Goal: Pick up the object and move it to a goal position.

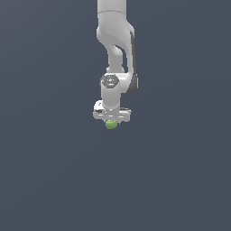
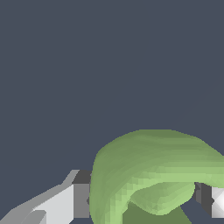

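The object is a small light-green rounded lump (image 1: 111,124). In the exterior view it sits right under the white gripper (image 1: 112,121), near the middle of the picture. In the wrist view the green lump (image 2: 153,168) fills the space between the two fingers, with a dark pad pressed against each of its sides (image 2: 81,199). The gripper (image 2: 142,197) is shut on the lump. The fingertips are mostly hidden by the lump in the exterior view.
The white arm (image 1: 116,49) comes down from the top of the exterior view. A plain dark grey-blue surface (image 1: 54,171) lies all around, with nothing else visible on it.
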`<state>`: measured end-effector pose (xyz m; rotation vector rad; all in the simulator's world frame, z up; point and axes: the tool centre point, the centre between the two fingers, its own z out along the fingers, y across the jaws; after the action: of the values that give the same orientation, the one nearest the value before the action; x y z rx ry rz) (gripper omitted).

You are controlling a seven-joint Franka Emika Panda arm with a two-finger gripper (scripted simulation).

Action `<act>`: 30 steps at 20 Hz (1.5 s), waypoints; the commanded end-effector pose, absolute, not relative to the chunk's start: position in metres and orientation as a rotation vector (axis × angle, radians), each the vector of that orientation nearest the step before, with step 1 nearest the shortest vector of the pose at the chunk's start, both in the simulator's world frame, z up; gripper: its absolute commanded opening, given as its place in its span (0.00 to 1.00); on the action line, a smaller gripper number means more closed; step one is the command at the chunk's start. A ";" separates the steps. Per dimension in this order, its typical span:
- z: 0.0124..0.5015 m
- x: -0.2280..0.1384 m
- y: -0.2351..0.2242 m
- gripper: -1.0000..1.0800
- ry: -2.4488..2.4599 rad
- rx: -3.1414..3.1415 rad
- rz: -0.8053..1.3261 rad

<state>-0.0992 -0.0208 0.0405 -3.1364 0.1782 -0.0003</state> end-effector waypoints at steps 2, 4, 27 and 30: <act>0.040 -0.099 -0.021 0.00 0.179 -3.136 0.000; 0.041 -0.099 -0.021 0.00 0.179 -3.136 0.000; 0.181 -0.103 -0.040 0.00 0.179 -3.136 0.000; 0.212 -0.104 -0.044 0.00 0.179 -3.136 0.000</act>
<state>-0.1027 -0.0420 0.1962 -3.1359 0.1788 -0.0013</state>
